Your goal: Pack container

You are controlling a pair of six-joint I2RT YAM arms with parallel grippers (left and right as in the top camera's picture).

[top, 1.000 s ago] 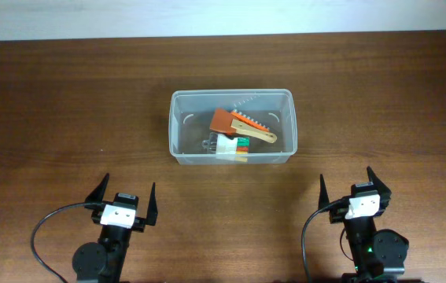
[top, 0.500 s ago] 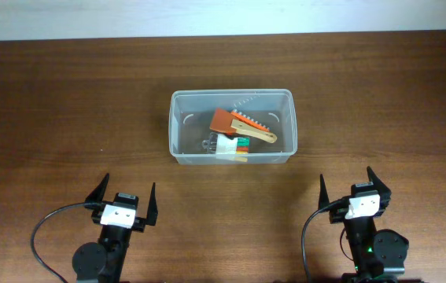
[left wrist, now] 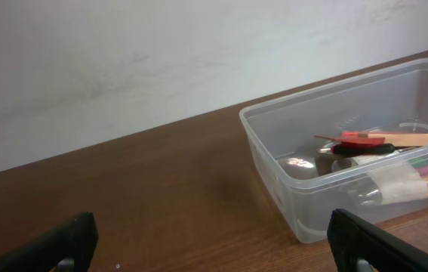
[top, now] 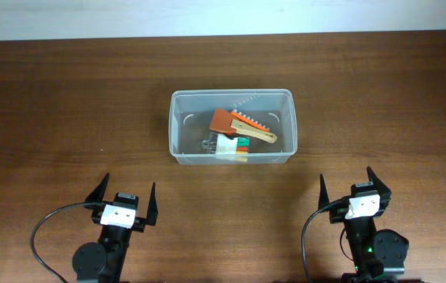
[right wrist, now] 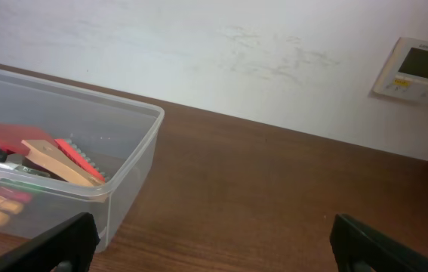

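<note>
Wall panel (right wrist: 417,68) visible from right wrist only; container (top: 187,126) everywhere

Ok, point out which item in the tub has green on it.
The white-wrapped marker bundle against the near wall of the container: green shows at its end. The wooden-handled flat tool and the toothed tool behind it are orange-red and tan.

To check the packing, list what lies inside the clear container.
Inside the container: a red-orange flat tool with a wooden handle, an orange toothed piece beside it, and a white bundle of coloured pens. A small dark item sits partly under them; what it is cannot be told.
</note>
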